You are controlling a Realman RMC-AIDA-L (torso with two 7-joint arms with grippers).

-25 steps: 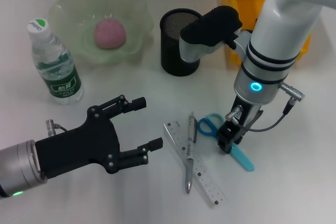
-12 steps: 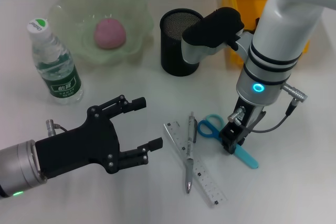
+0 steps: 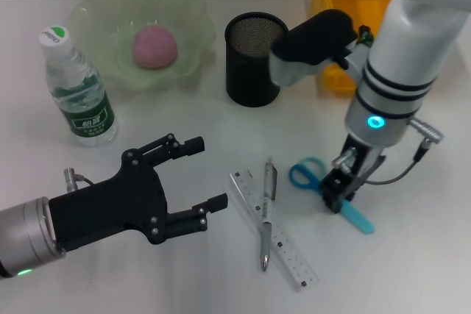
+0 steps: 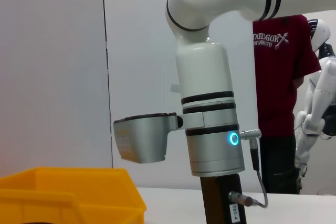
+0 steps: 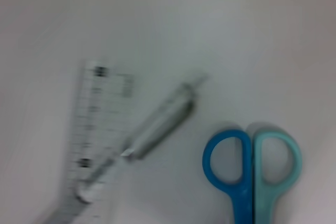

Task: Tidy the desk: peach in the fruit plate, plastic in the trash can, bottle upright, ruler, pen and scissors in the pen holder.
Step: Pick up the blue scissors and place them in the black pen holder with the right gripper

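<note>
Scissors point(image 3: 327, 189) dragged rightward by right tool point(image 3: 337, 198), off pen point(image 3: 267, 211).

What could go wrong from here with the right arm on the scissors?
The right gripper sits low on the scissors, near the sheath rather than the handles; they may pivot or slip. The pen lies across the ruler close by, so dragging could knock both. The pen holder has a mouth as wide as its body.
</note>
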